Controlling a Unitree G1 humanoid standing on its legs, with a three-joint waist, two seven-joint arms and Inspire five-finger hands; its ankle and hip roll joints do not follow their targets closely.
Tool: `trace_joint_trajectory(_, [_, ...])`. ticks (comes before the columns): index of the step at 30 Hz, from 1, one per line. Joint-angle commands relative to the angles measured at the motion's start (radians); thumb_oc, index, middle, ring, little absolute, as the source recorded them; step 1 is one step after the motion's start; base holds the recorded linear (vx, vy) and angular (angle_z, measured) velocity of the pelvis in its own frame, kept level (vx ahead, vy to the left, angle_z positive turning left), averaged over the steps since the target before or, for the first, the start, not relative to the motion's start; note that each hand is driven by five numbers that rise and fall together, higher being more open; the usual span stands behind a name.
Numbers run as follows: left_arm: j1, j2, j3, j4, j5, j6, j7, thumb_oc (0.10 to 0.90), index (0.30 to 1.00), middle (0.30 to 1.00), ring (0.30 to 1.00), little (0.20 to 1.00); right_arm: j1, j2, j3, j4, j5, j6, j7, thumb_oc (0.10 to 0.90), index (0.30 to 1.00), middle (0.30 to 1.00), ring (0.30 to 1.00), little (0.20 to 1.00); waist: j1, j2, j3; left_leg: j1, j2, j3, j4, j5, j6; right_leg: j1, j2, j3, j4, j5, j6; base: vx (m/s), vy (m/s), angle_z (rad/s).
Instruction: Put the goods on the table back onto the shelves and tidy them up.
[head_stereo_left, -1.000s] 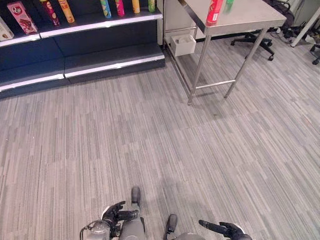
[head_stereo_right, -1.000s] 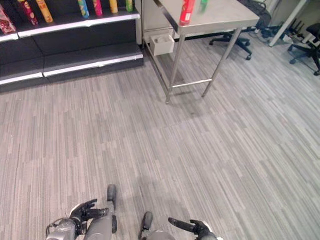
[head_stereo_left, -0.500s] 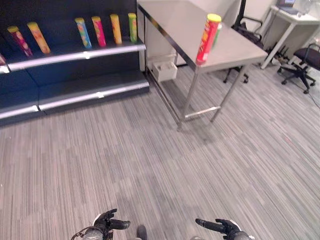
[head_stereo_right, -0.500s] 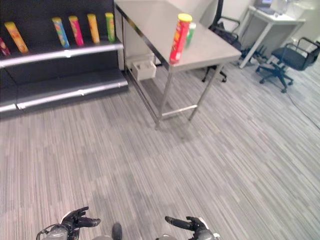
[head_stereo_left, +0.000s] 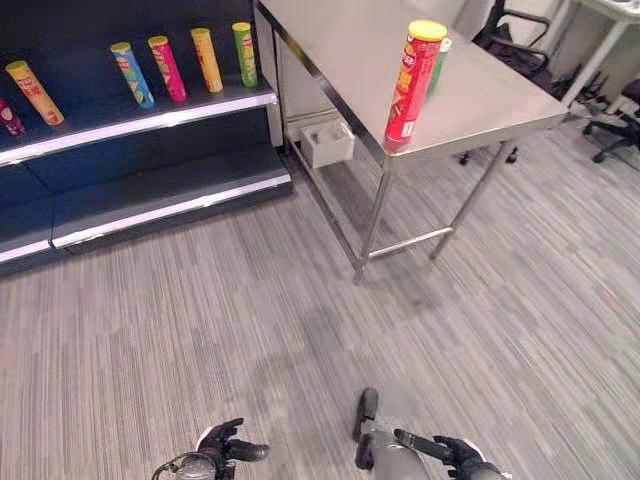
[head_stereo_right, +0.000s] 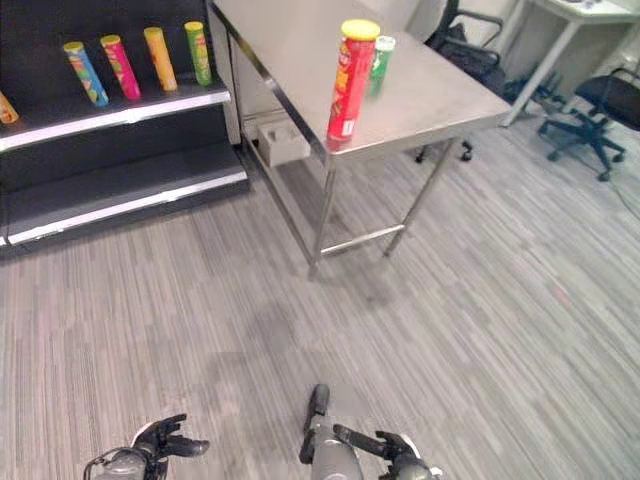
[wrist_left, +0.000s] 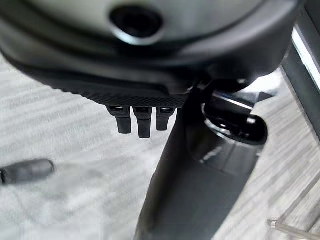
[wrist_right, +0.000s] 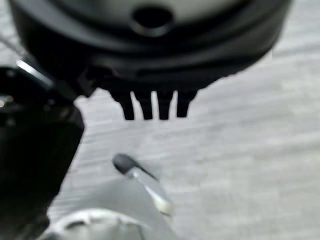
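Two cans stood on the steel table (head_stereo_left: 470, 90): a red can (head_stereo_left: 412, 85) with a yellow lid at the near edge, above the front leg, and a green can (head_stereo_right: 380, 56) just behind it, partly hidden by the red one. Both were upright. The table stood to the right of the dark shelf unit (head_stereo_left: 150, 190), with its long side running away from the camera.

On the upper shelf visible in the head views, six cans leaned back in a row: a dark red can at the far left, an orange can, then, after a gap, a blue can (head_stereo_left: 132, 74), a pink can (head_stereo_left: 167, 68), a yellow-orange can (head_stereo_left: 206, 59) and a green shelf can (head_stereo_left: 244, 53). The last four stood near each other but apart. The lower shelf board beneath them carried nothing visible. A small white box (head_stereo_left: 327, 143) sat on the floor under the table, beside the end of the shelf unit. Office chairs (head_stereo_right: 590, 115) stood past the table on the right.

Both hands hung low at the bottom edge of the head views, well apart from the table and the shelves. The left hand (head_stereo_left: 225, 448) had its fingers relaxed and spread, holding nothing. The right hand (head_stereo_left: 445, 452) had its fingers extended, also empty. In each wrist view the fingers (wrist_right: 152, 105) pointed mostly down toward the grey striped carpet (head_stereo_left: 200, 320).
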Motion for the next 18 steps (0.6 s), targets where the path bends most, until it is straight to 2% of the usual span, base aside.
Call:
trace_joint_trajectory(1, [0.006,0.057,-0.023,-0.074,0.015,-0.028,0.002,0.800,0.900,0.900,0.900,0.900,0.046,-0.046,0.028,-0.015,0.002,-0.019,0.001,0.800,0.900,0.900,0.900,0.900,0.002,-0.034,-0.027,-0.103,-0.136,-0.007,0.033,-0.027,0.058,0.133,-0.055,0.029,-0.157,0.031,0.110,0.41,-0.270,0.22])
trace_joint_trajectory(2, [0.006,0.059,-0.029,-0.090,0.010,-0.027,0.000,0.800,0.900,0.900,0.900,0.900,0.042,-0.055,0.029,-0.024,0.006,-0.022,0.000,0.800,0.900,0.900,0.900,0.900,0.001,-0.030,-0.023,-0.130,-0.123,-0.007,0.108,-0.006,0.036,0.149,-0.042,0.028,-0.155,0.012,0.093,0.21,-0.212,0.06])
trace_joint_trajectory(3, [0.004,0.060,-0.039,-0.120,-0.001,-0.024,-0.001,0.800,0.900,0.900,0.900,0.900,0.040,-0.068,0.029,-0.040,0.018,-0.024,-0.006,0.800,0.900,0.900,0.900,0.900,0.003,-0.035,-0.010,-0.219,-0.103,-0.007,0.297,0.056,0.006,0.188,-0.026,0.021,-0.160,-0.028,0.062,0.26,-0.292,0.02])
trace_joint_trajectory(4, [-0.003,0.062,-0.046,-0.130,-0.009,-0.023,0.001,0.800,0.900,0.900,0.900,0.900,0.037,-0.079,0.025,-0.056,0.026,-0.027,-0.010,0.800,0.900,0.900,0.900,0.900,0.005,-0.040,0.007,-0.273,-0.088,-0.011,0.404,0.111,-0.008,0.214,-0.016,0.015,-0.164,-0.045,0.041,0.26,-0.337,-0.13])
trace_joint_trajectory(5, [-0.008,0.064,-0.054,-0.153,-0.011,-0.020,0.004,0.800,0.900,0.900,0.900,0.900,0.027,-0.090,0.021,-0.068,0.038,-0.027,-0.017,0.800,0.900,0.900,0.900,0.900,0.009,-0.051,0.028,-0.338,-0.058,0.019,0.538,0.172,-0.012,0.245,-0.005,0.004,-0.166,-0.075,0.016,0.24,-0.293,-0.02])
trace_joint_trajectory(6, [-0.020,0.063,-0.058,-0.155,-0.015,-0.022,0.008,0.800,0.900,0.900,0.900,0.900,0.022,-0.098,0.021,-0.072,0.045,-0.023,-0.020,0.800,0.900,0.900,0.900,0.900,0.020,-0.055,0.050,-0.400,-0.011,0.070,0.560,0.163,0.000,0.274,0.004,-0.001,-0.166,-0.102,0.008,0.30,-0.214,-0.06])
trace_joint_trajectory(7, [-0.019,0.062,-0.060,-0.171,-0.022,-0.023,0.009,0.800,0.900,0.900,0.900,0.900,0.021,-0.101,0.021,-0.077,0.051,-0.025,-0.022,0.800,0.900,0.900,0.900,0.900,0.029,-0.059,0.053,-0.432,0.006,0.112,0.458,0.122,0.018,0.289,-0.003,-0.003,-0.166,-0.118,0.018,0.33,-0.051,0.14])
trace_joint_trajectory(8, [-0.010,0.063,-0.059,-0.188,-0.021,-0.024,0.008,0.800,0.900,0.900,0.900,0.900,0.024,-0.107,0.019,-0.082,0.047,-0.027,-0.024,0.800,0.900,0.900,0.900,0.900,0.039,-0.057,0.052,-0.461,0.010,0.134,0.302,0.104,0.028,0.299,-0.012,-0.002,-0.166,-0.134,0.031,0.30,0.084,0.14])
trace_joint_trajectory(9, [-0.003,0.065,-0.056,-0.194,-0.022,-0.024,0.009,0.800,0.900,0.900,0.900,0.900,0.025,-0.110,0.019,-0.082,0.044,-0.028,-0.026,0.800,0.900,0.900,0.900,0.900,0.048,-0.047,0.051,-0.472,0.006,0.120,0.201,0.149,0.020,0.305,-0.005,0.002,-0.166,-0.146,0.035,0.38,0.179,0.08])
trace_joint_trajectory(10, [0.011,0.068,-0.049,-0.206,-0.030,-0.022,0.009,0.800,0.900,0.900,0.900,0.900,0.022,-0.114,0.025,-0.079,0.034,-0.030,-0.027,0.800,0.900,0.900,0.900,0.900,0.075,-0.024,0.050,-0.494,0.007,0.071,0.036,0.258,-0.003,0.334,0.015,0.011,-0.166,-0.173,0.039,0.35,0.173,-0.16])
trace_joint_trajectory(12, [0.013,0.069,-0.044,-0.193,-0.037,-0.025,0.015,0.800,0.900,0.900,0.900,0.900,0.008,-0.116,0.037,-0.076,0.022,-0.033,-0.028,0.800,0.900,0.900,0.900,0.900,0.104,-0.009,0.054,-0.532,-0.006,-0.019,-0.073,0.332,-0.029,0.373,0.037,0.043,-0.166,-0.204,0.032,0.39,0.194,-0.52])
trace_joint_trajectory(15, [0.022,0.066,-0.039,-0.161,-0.023,-0.024,0.013,0.800,0.900,0.900,0.900,0.900,0.011,-0.106,0.038,-0.076,0.013,-0.032,-0.025,0.800,0.900,0.900,0.900,0.900,0.106,-0.006,0.043,-0.497,-0.003,-0.001,-0.080,0.327,-0.024,0.407,0.039,0.067,-0.166,-0.223,0.039,0.23,0.166,-1.04])
trace_joint_trajectory(18, [0.022,0.069,-0.034,-0.106,0.003,-0.023,0.014,0.800,0.900,0.900,0.900,0.900,0.011,-0.086,0.032,-0.051,0.014,-0.030,-0.028,0.800,0.900,0.900,0.900,0.900,0.106,-0.027,0.018,-0.462,-0.024,0.014,-0.078,0.303,-0.004,0.431,0.016,0.095,-0.166,-0.224,0.046,0.25,0.224,-0.97])
